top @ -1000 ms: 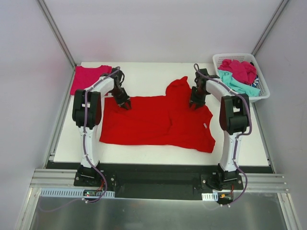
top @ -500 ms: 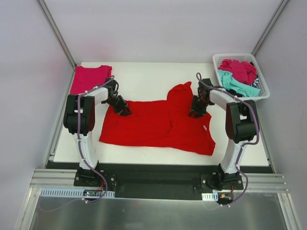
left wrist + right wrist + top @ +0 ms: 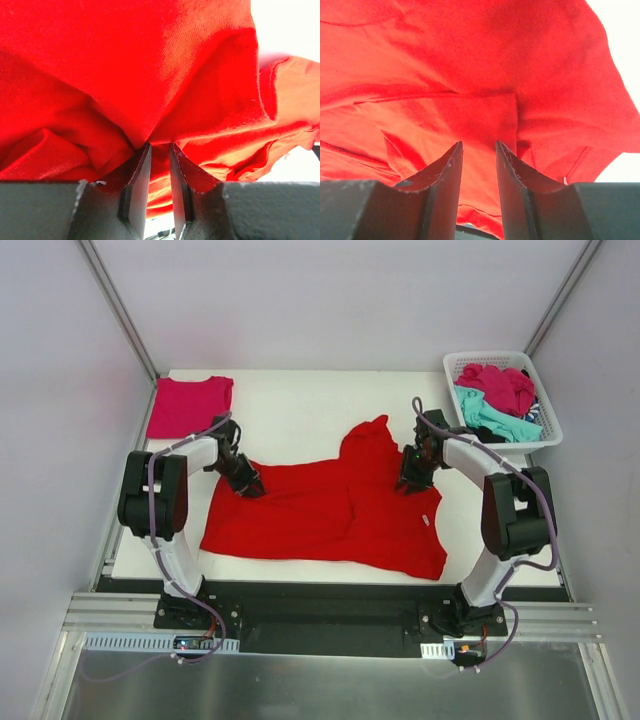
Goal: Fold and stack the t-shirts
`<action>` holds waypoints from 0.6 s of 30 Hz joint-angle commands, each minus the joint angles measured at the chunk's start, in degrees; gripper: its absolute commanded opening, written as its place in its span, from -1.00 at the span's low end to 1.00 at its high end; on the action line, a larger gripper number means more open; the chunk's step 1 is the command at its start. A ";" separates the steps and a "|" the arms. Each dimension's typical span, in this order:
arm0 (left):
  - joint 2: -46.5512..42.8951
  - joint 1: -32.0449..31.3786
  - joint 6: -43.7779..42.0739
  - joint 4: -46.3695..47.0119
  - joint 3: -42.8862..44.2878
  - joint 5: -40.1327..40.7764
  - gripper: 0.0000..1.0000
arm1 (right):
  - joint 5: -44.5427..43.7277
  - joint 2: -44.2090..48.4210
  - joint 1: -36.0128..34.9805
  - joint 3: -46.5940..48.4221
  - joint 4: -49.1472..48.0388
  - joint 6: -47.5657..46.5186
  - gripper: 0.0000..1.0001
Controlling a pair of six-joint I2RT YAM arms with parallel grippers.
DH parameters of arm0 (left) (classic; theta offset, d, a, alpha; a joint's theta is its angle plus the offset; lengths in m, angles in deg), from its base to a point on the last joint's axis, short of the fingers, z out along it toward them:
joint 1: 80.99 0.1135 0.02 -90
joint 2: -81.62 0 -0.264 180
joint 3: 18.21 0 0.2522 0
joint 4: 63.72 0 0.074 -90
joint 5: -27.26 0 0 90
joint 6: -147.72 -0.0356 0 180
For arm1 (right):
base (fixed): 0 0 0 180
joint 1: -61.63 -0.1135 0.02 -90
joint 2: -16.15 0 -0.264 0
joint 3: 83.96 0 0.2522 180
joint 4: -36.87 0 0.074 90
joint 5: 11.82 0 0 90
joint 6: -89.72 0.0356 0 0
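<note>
Both arms pulled nearer, elbows swung out; red t-shirt point(image 3: 320, 515) dragged slightly toward near edge, spread mid-worktop point(image 3: 300, 410). Left end effector point(image 3: 248, 483) pinches bunched far-left edge; right end effector point(image 3: 412, 480) is part open over the cloth. Cloth soft, light, limp: likely best gripped at both shoulders.

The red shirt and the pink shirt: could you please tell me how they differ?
The red shirt lies spread and rumpled across the middle; the pink shirt lies flat and tidy at the far left corner. The left gripper pinches the red shirt and the right gripper is part open over it; nothing touches the pink shirt. The red shirt covers more surface than the pink shirt. Both are plain-coloured.
</note>
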 commanded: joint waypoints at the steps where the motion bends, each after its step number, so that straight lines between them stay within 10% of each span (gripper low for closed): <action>1: -5.06 0.55 -0.24 -2.05 -3.60 3.73 -0.56 | -0.43 4.33 -1.22 -2.11 1.21 1.29 -0.28; 18: 5.21 0.46 -2.35 -15.14 29.70 8.21 -0.51 | -1.15 -14.98 -0.88 34.70 13.68 -2.84 -0.28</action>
